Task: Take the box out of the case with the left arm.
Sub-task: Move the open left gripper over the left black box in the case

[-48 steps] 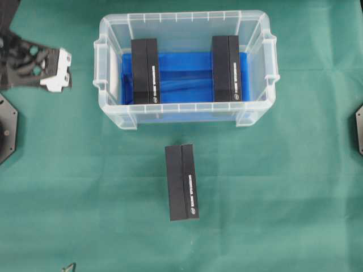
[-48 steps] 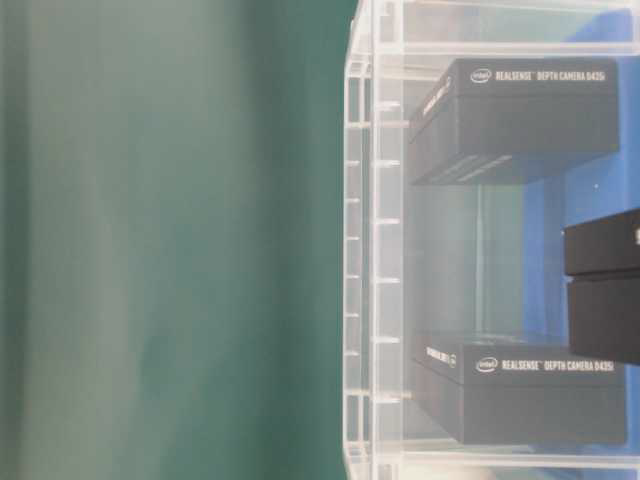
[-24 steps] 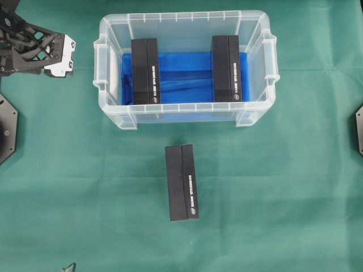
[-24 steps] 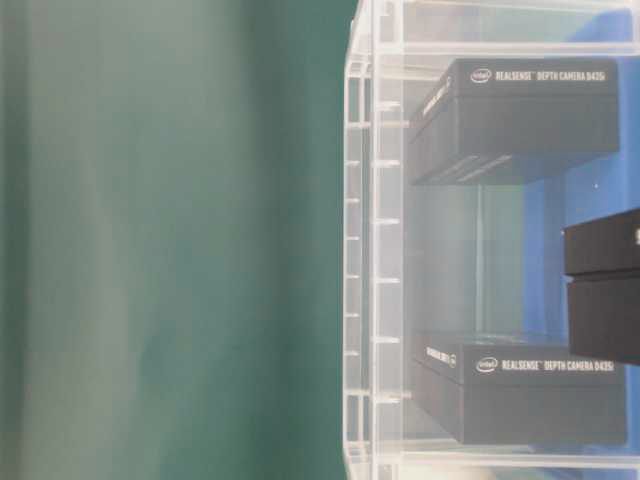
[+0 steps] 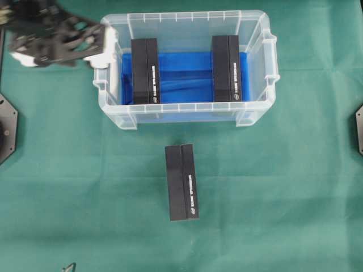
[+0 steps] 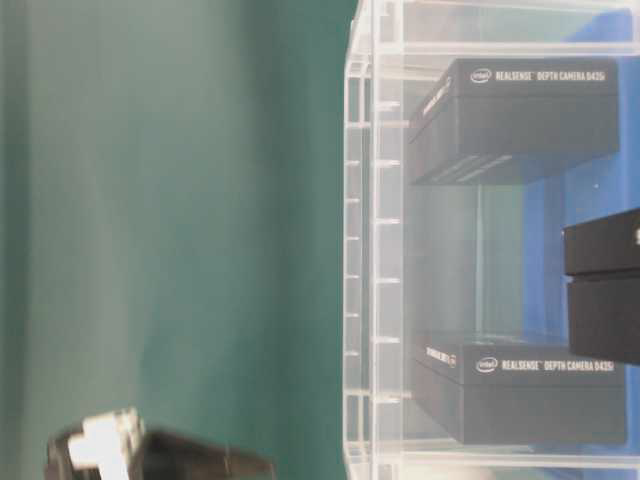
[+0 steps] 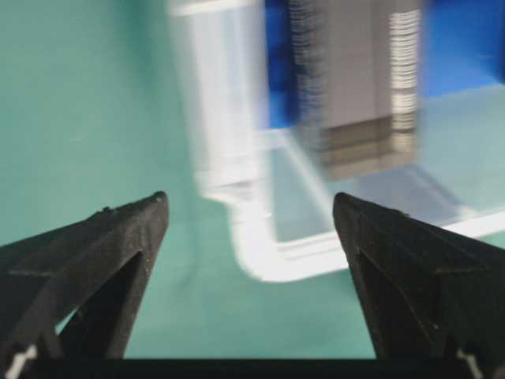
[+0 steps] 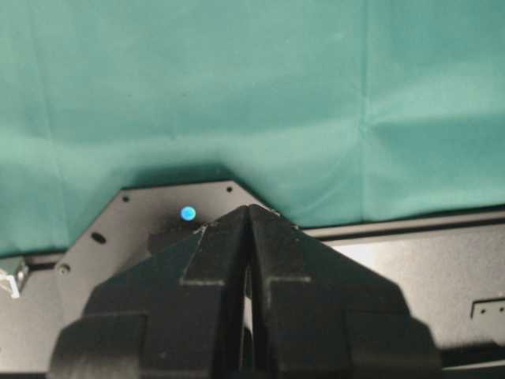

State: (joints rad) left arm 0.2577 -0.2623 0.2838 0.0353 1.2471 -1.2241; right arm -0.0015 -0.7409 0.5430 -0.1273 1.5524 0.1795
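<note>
Boxes are the main thing here: two black ones stand inside the case [image 5: 184,110], a clear plastic bin in the upper middle of the overhead view, its blue lining showing between them. The left box [image 5: 145,71] sits toward the left end of the bin, the right box [image 5: 227,68] toward the right end, well apart from each other. A third black box [image 5: 182,182] lies outside on the green cloth [image 5: 283,198], below the bin near the centre of the frame.

At the upper left of the overhead view the left gripper [image 5: 93,48] appears blurred, just beside the bin's left handle; whether it overlaps the rim or hangs next to it is hard to tell through the blur. Its wrist view shows the two pointed jaws spread wide with nothing between them, and past them a smeared corner of the bin with one black box inside. In the table-level view a blurred piece of this gripper shows at the bottom left, apart from the bin wall.

The right gripper [image 8: 248,229] has its jaws pressed together over a black plate [image 8: 118,237] at the cloth's edge.
</note>
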